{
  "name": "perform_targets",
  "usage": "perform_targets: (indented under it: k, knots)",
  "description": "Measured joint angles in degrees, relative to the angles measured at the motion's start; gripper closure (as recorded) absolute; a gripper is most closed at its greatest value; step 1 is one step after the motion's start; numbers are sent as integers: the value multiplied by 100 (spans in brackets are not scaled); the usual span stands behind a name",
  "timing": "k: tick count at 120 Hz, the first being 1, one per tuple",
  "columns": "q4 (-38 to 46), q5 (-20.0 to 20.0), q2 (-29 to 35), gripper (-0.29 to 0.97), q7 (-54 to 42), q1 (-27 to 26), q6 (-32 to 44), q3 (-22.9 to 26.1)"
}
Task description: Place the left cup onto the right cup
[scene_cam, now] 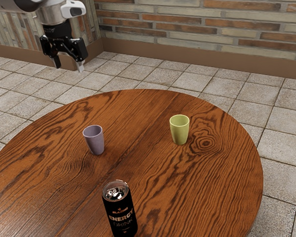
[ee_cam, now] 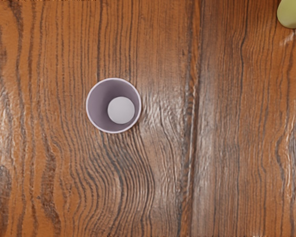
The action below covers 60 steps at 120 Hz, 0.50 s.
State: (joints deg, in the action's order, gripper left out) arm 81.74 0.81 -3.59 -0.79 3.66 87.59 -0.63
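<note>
A lilac cup (scene_cam: 93, 139) stands upright on the round wooden table (scene_cam: 153, 197), toward the exterior view's left. A green cup (scene_cam: 179, 129) stands upright to its right, well apart from it. My gripper (scene_cam: 68, 64) hangs high above the table at the exterior view's upper left, open, with nothing between its fingers. From the wrist camera I look straight down into the lilac cup (ee_cam: 113, 105), far below my hand. An edge of the green cup (ee_cam: 291, 14) shows at that picture's corner.
A black energy drink can (scene_cam: 119, 208) stands upright near the table's front edge, in front of the lilac cup. Tiled floor and a brick wall surround the table.
</note>
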Motion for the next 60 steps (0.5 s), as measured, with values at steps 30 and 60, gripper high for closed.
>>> perform_targets:
  k: [30,60]
  knots:
    - [37,-34,-88,3,-12,-69,58,-5]
    - [122,-12,-582,3,-35,-18,323,-1]
